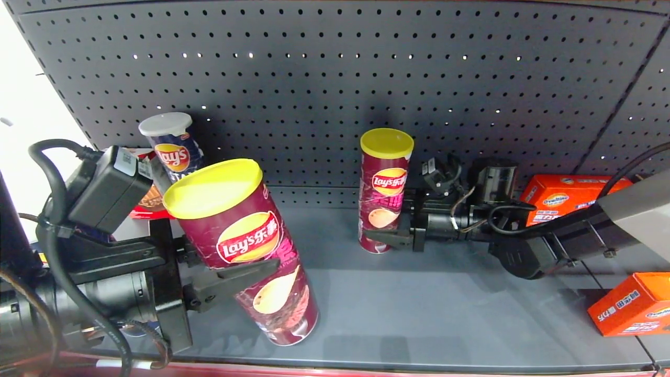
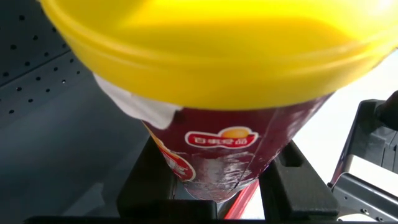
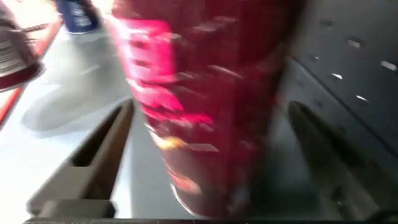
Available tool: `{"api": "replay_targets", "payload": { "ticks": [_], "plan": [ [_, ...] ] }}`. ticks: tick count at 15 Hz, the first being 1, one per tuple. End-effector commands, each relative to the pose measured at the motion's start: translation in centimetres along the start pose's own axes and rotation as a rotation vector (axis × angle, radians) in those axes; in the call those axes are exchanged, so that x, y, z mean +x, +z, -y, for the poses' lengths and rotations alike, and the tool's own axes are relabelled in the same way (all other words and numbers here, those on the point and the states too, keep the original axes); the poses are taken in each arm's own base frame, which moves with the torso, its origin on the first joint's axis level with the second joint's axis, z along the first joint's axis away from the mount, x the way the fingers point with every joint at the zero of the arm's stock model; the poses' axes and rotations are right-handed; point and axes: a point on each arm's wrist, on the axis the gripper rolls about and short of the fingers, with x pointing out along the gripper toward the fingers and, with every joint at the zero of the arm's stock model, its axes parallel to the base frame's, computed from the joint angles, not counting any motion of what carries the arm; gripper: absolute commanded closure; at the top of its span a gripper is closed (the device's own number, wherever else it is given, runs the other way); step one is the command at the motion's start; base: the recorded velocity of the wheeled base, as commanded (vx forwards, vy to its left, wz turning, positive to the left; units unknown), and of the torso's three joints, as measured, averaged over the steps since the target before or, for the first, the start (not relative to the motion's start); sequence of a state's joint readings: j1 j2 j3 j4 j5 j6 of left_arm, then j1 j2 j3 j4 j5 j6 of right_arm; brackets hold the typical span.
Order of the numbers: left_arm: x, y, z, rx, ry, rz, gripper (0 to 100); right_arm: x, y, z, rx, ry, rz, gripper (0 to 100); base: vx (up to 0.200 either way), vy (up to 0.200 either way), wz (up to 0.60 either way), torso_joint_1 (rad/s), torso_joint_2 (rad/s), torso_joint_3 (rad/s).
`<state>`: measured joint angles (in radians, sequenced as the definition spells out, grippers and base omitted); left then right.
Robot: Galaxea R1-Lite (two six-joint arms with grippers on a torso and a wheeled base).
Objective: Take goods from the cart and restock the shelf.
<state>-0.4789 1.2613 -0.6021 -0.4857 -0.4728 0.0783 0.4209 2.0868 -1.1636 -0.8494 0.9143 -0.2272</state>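
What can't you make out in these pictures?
Red pack: head view, mostly hidden behind the left arm.
Upright chip can: right wrist view, print blurred.
Lower orange box: head view, cut off by the right edge.
Blue can: head view, bottom hidden by the tilted chip can.

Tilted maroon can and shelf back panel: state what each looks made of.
The tilted maroon can: likely cardboard tube under glossy printed wrap, given glare; its yellow lid looks smooth plastic. The back panel: probably matte painted metal, punched with holes.
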Motion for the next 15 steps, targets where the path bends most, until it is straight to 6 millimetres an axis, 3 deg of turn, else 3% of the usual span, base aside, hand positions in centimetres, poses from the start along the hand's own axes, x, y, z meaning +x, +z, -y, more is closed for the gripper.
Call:
{"api": "replay_targets", "payload": {
  "ticks": [1, 4, 7, 11, 15],
  "plan": [
    [0.0, 0.0, 0.0, 0.001, 0.001, 0.001, 100, 0.3, -0.4, 0.0, 0.005, 0.006, -0.003, 100, 0.0, 0.0, 0.0, 0.0, 0.0, 0.0],
    [0.0, 0.0, 0.0, 0.0, 0.001, 0.0, 100, -0.1, -0.3, -0.1, 0.007, -0.002, -0.006, 100, 0.0, 0.0, 0.0, 0.0, 0.0, 0.0],
    [-0.2, 0.0, 0.0, 0.001, 0.002, 0.003, 100, -1.4, 1.3, -1.7, 0.001, -0.017, -0.005, 100, 0.0, 0.0, 0.0, 0.0, 0.0, 0.0],
    [-0.2, 0.0, 0.1, 0.002, 0.002, 0.004, 100, -3.7, 4.1, -7.7, 0.004, -0.051, -0.02, 100, 0.0, 0.0, 0.0, 0.0, 0.0, 0.0],
    [-0.2, 0.1, 0.1, 0.005, 0.003, 0.007, 100, -4.5, 3.8, -11.5, -0.006, -0.067, -0.021, 100, 0.0, 0.0, 0.0, 0.0, 0.0, 0.0]
  ]
}}
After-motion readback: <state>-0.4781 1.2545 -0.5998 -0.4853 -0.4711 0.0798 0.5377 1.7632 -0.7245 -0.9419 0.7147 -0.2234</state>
